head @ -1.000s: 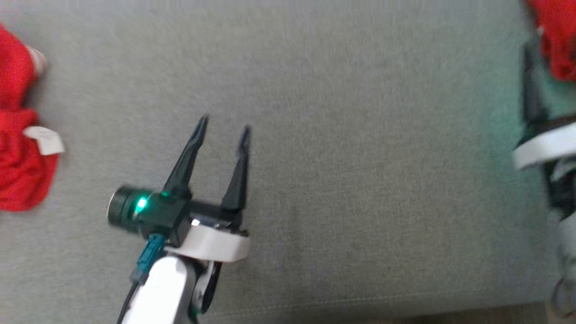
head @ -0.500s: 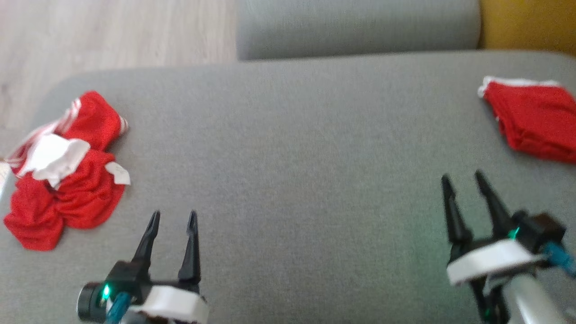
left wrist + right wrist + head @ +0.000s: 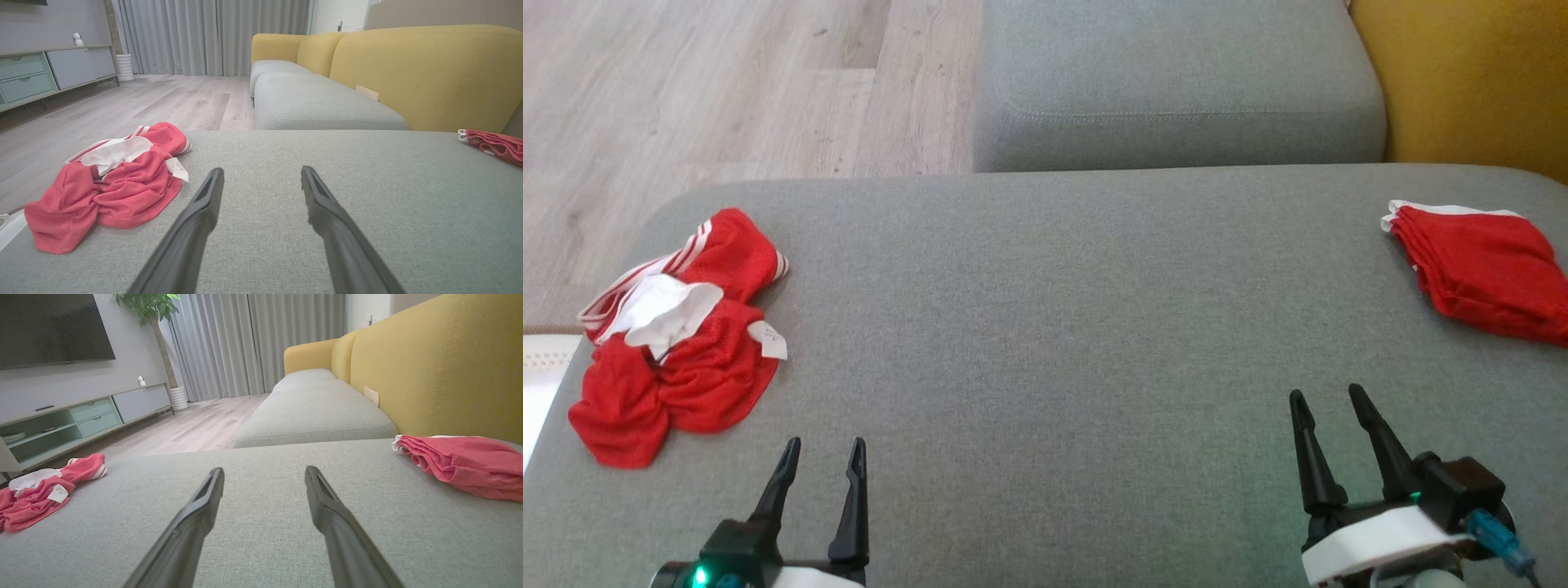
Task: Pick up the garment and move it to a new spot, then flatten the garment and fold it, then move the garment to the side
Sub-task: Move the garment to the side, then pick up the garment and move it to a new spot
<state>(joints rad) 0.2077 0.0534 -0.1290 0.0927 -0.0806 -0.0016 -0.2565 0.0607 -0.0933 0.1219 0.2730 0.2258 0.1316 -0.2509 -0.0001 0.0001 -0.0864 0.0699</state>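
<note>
While both arms hang low over the grey seat cushion (image 3: 1045, 327), their fingers grip nothing. The left gripper (image 3: 825, 445) has its two dark fingers spread apart above bare fabric, and the right gripper (image 3: 1325, 394) stands just as wide.

The crumpled red garment (image 3: 678, 367) lies near the cushion's left edge, ahead and to the left of the left gripper and apart from it. White stripes (image 3: 686, 253) run along its far side and a white lining (image 3: 666, 314) is turned out on top. A small white care label (image 3: 769, 340) sticks out at its right side, and the print on it is too small to read.

A folded red garment (image 3: 1486, 278), with a white edge at its far corner, lies flat near the cushion's right edge. It is beyond the right gripper and well apart from the crumpled one.

From the left wrist view, a pale tag (image 3: 367, 92) sits at the foot of the yellow sofa back (image 3: 429, 73). Any writing on it cannot be made out.
</note>
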